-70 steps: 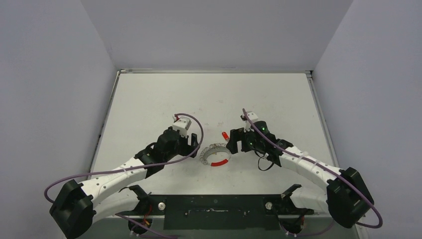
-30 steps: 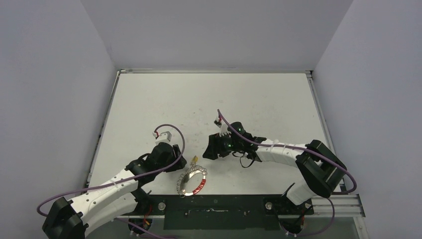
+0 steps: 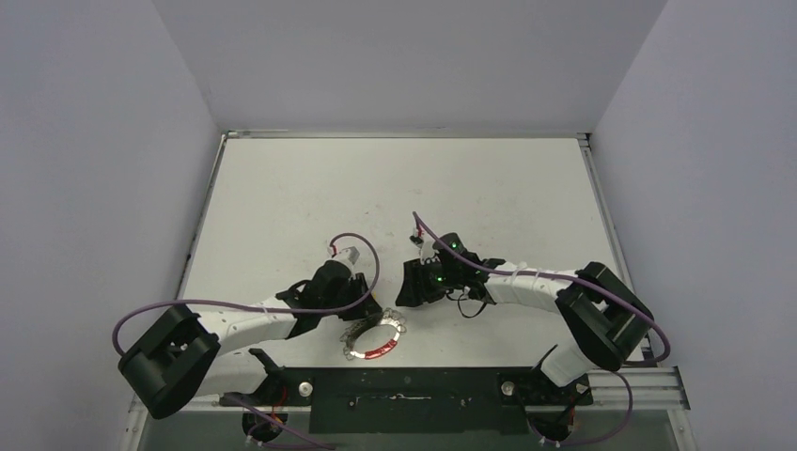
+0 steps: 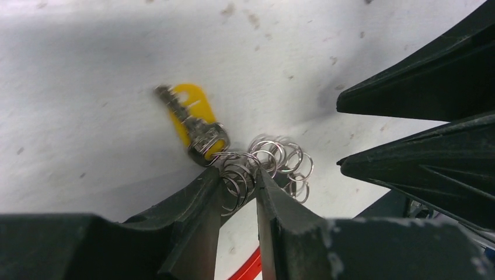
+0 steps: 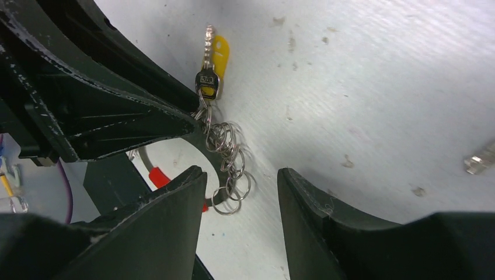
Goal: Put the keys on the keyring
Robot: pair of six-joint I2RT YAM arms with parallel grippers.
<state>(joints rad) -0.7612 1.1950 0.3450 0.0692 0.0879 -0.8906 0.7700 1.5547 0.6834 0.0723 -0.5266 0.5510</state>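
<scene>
1. Near the middle of the white surface's (image 3: 395, 188) near edge, between the two arms: keyring (image 3: 376, 336), a loop of silvery coiled wire with a short red sleeve, lying flat.
2. Left gripper (image 4: 238, 178) narrow, closed on the coiled part of the keyring just beside the key. Probably meant to pin the loop against sliding during the other arm's work.
3. Touching that coil at its far end: small silver key with a yellow plastic head (image 4: 190, 114), flat on the surface. Seemingly hooked into the rings already, though hard to confirm amid overlapping metal.
4. Right gripper (image 5: 240, 175) about half wide, holding nothing, straddling the loose rings from the opposite side, fingers (image 5: 175, 221) apart from the wire. Likely placed there to take a second hold and spread the coil.
5. Red-headed key not found in any view. Only a silvery toothed scrap (image 5: 481, 160) at the edge of the right wrist view, well apart from the keyring and too cut off to name.
6. Judged half done at best: one key apparently on, the other yet to be fetched.
</scene>
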